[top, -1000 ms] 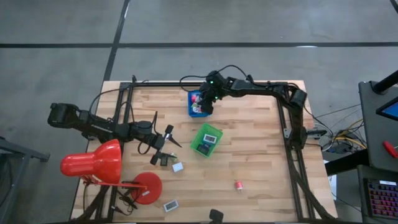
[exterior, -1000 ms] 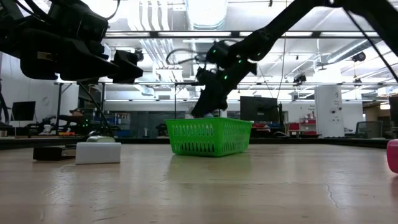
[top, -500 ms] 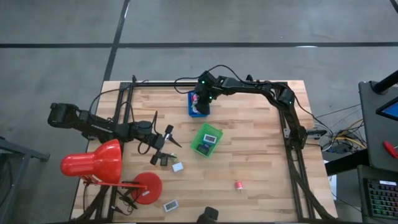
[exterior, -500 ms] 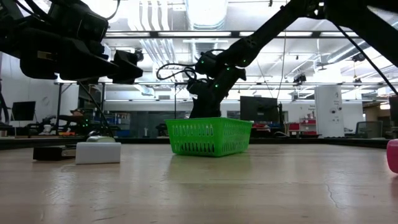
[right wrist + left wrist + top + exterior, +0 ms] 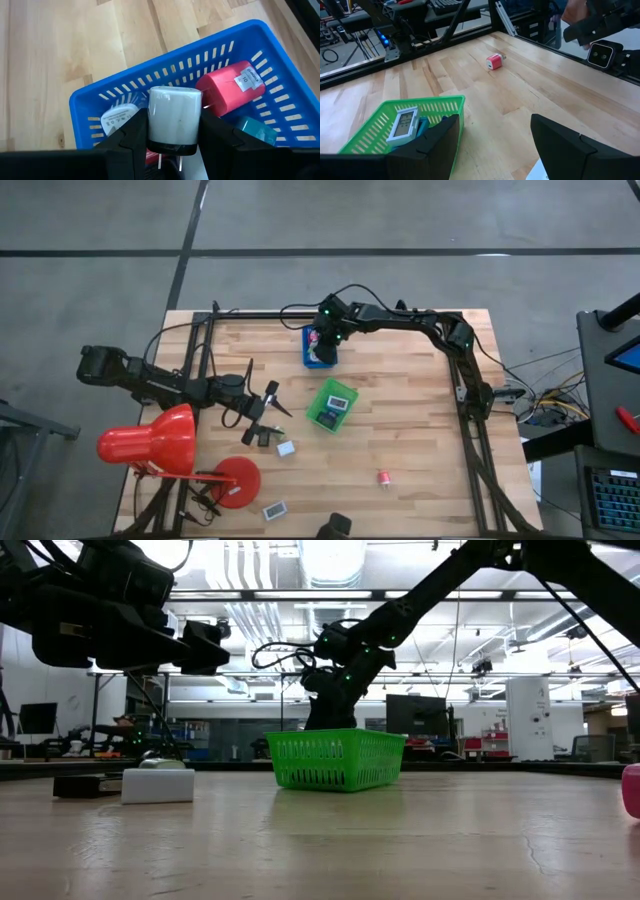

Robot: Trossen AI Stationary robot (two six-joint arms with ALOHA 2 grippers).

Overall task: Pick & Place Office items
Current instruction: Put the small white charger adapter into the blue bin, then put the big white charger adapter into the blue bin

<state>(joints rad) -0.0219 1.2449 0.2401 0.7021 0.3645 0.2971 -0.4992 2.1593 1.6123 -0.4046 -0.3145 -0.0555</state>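
Landmark: green basket (image 5: 331, 404), mid-table.

- Red desk lamp (image 5: 160, 443): far left of the basket, at the table's corner. Leave it.
- Left gripper (image 5: 268, 408): just left of the basket, fingers spread, holding nothing.
- White adapter block (image 5: 286, 448): left of and nearer you than the basket, on bare wood. Light and rigid; take it across its flat sides.
- Right gripper (image 5: 172, 132): beyond the basket, over the blue basket (image 5: 265, 35), clamped on a white plug-in charger (image 5: 175, 116). Hard, smooth shell, likely slippery; you hold it by its flat flanks, prongs clear.
- Pink charger (image 5: 383, 478): right of the basket, well apart.
- Surface: pale butcher-block table (image 5: 400, 440), level. Room: open workshop, lit from overhead.
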